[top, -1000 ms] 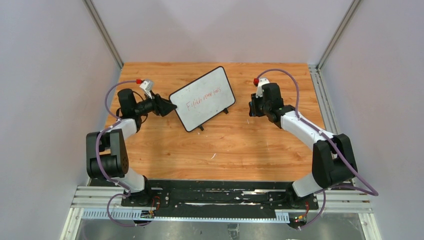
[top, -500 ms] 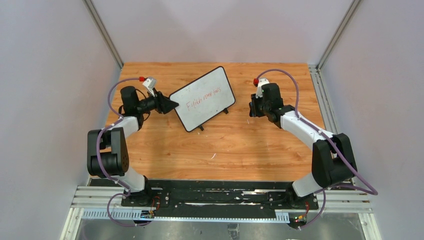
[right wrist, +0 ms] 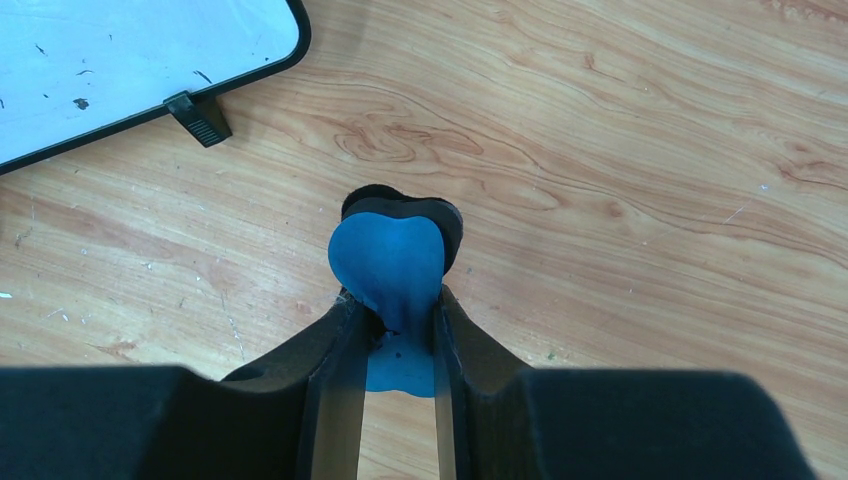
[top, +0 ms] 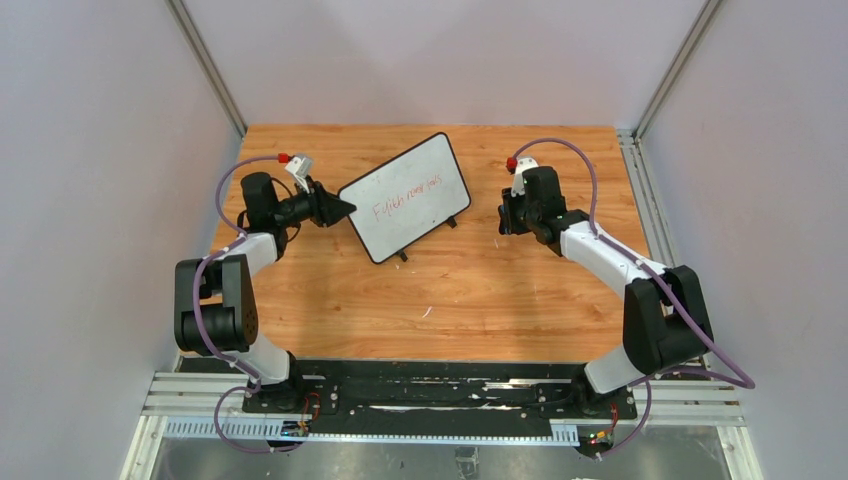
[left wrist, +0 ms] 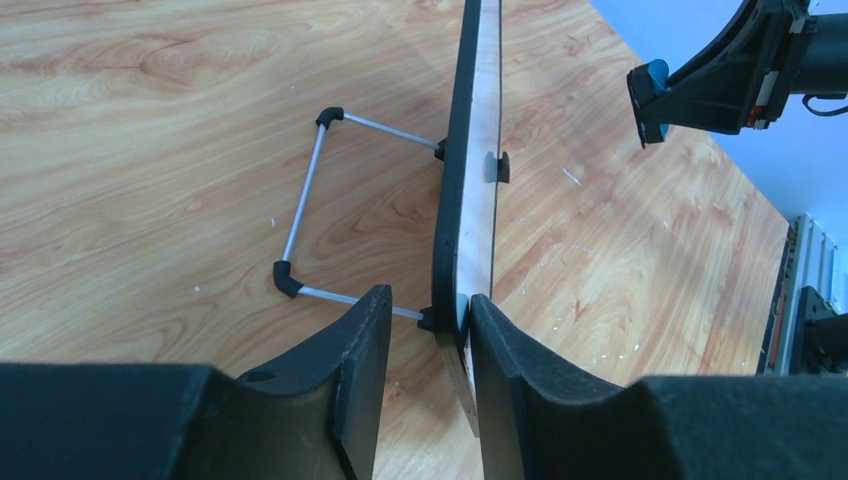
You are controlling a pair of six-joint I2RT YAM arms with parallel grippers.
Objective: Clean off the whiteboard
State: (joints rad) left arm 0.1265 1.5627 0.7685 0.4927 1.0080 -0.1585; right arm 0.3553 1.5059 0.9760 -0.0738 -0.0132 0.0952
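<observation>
The whiteboard (top: 410, 195) stands tilted on the wooden table (top: 450, 290), with red handwriting on its face. My left gripper (top: 342, 208) is at its left corner. In the left wrist view the board (left wrist: 470, 150) is edge-on between the jaws of my left gripper (left wrist: 428, 300). The right finger (left wrist: 510, 370) touches the face and the left finger (left wrist: 350, 370) stands apart from the back, so the gripper is open. My right gripper (top: 505, 218) is right of the board, shut on a blue and black eraser (right wrist: 390, 260). The board's corner (right wrist: 130, 50) shows in the right wrist view.
A wire stand (left wrist: 310, 190) props the board from behind. Small black feet (right wrist: 198, 118) rest on the table. Grey walls and metal rails (top: 205, 70) enclose the table on three sides.
My left gripper has moved right onto the board's left corner and its jaws have narrowed around the edge. The right arm and the board have hardly moved.
</observation>
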